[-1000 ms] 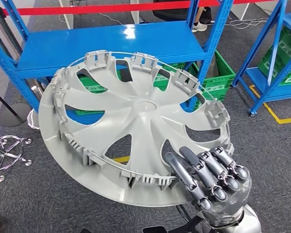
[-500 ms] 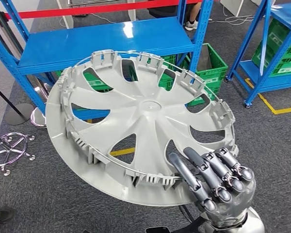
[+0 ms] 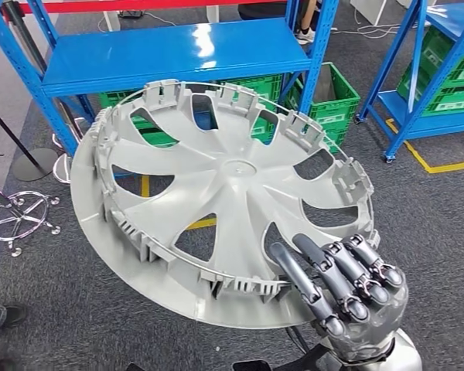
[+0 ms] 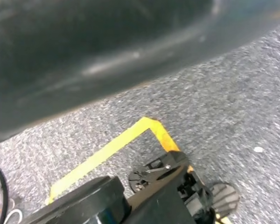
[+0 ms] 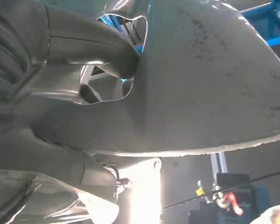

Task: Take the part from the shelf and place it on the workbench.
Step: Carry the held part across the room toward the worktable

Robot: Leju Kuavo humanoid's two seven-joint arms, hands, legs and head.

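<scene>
The part is a large grey wheel cover (image 3: 223, 193) with spoke openings and clips round its rim, held out in front of me, inner side up, above the carpet. My right hand (image 3: 340, 297) grips its near right edge, dark fingers lying over the rim. In the right wrist view the thumb (image 5: 93, 46) presses on the cover's smooth underside (image 5: 209, 79) beside one opening. The blue shelf (image 3: 159, 54) stands beyond the cover. The left wrist view looks down at the grey carpet with a yellow floor line (image 4: 107, 149).
Green crates (image 3: 329, 100) sit under the blue shelf, and a second blue rack (image 3: 428, 77) with green crates stands at the right. A chrome chair base (image 3: 19, 220) lies on the carpet at the left. A person's shoe (image 3: 302, 32) is behind the shelf.
The whole scene has shifted as the camera moved: the shelf and racks now sit higher in view. The cover stays in my right hand, held the same way.
</scene>
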